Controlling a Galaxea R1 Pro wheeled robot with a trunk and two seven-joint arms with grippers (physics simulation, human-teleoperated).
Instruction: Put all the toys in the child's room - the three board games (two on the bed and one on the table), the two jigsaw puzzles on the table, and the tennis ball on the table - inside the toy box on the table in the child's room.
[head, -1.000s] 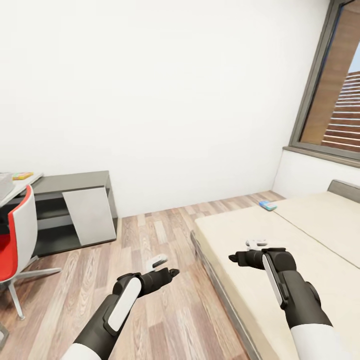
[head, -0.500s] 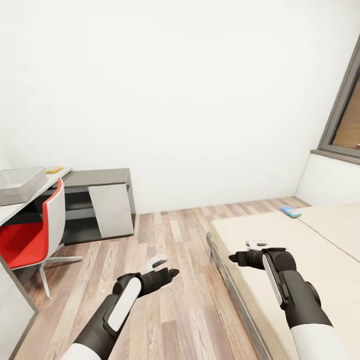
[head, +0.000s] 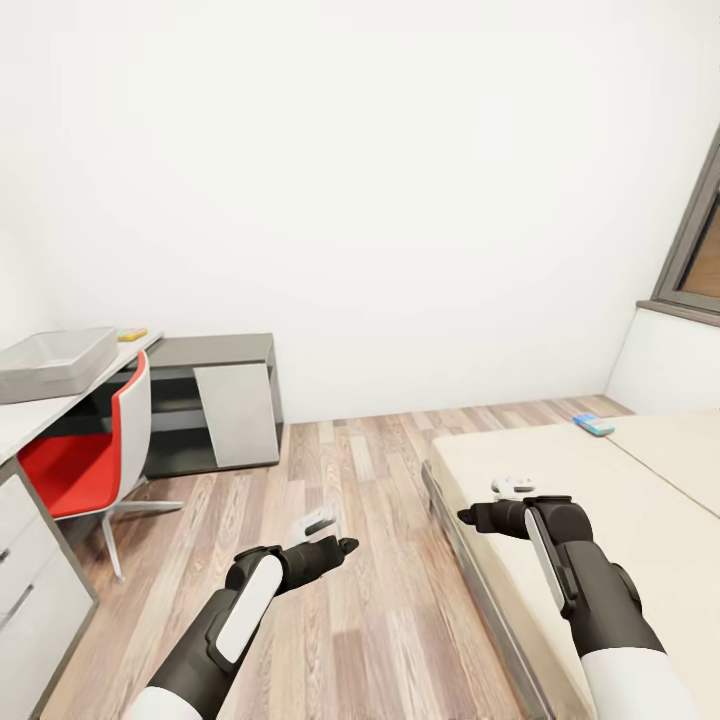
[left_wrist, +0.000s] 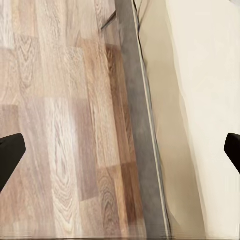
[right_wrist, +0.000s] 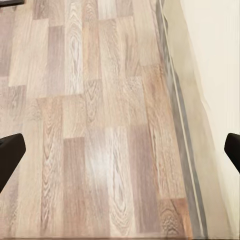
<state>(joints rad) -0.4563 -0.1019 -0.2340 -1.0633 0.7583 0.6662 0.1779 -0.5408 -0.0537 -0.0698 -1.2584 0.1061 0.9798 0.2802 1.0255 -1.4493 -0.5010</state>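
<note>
toy box (head: 55, 362) sits on your table (head: 30, 415) at far left; a small blue board game (head: 594, 425) lies on the bed (head: 560, 480). your left gripper (head: 330, 535) and right gripper (head: 490, 503) are spread wide, holding nothing.

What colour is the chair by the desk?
The chair has a red seat and white back shell, clearest in the head view.

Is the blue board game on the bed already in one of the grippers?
No, the blue board game lies on the far part of the bed, well beyond both empty grippers.
</note>
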